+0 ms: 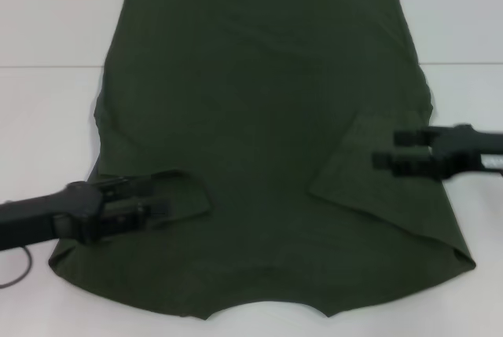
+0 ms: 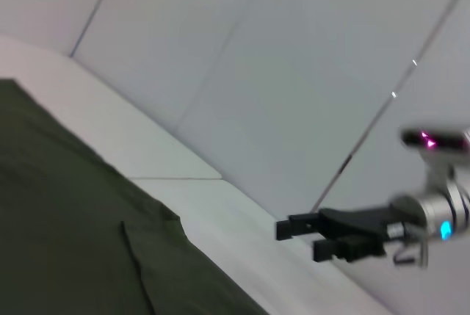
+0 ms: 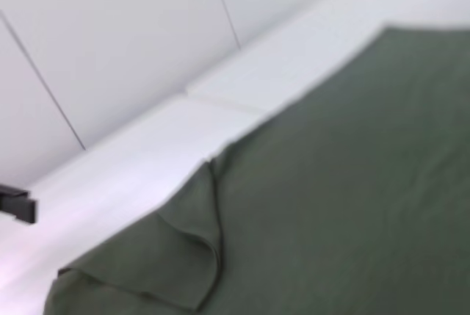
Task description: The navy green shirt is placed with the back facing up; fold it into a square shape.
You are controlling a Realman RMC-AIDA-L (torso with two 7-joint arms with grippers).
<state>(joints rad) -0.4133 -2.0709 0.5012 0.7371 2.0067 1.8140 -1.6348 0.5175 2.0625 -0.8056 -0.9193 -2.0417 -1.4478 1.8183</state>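
No writing shows on the navy green shirt (image 1: 259, 141); it lies flat on the white table (image 1: 47, 125), plain side up, both sleeves folded inward. My left gripper (image 1: 161, 199) sits at eight o'clock over the left sleeve flap; its fingers stand open. My right gripper (image 1: 385, 150) at three o'clock hangs wide open over the right flap. Only my left wrist view shows that right gripper (image 2: 297, 238) against the wall.

A bare lab or test room is showing here: a plain white desk (image 1: 47, 117) is standing against seamed white wall panels (image 2: 294, 73).
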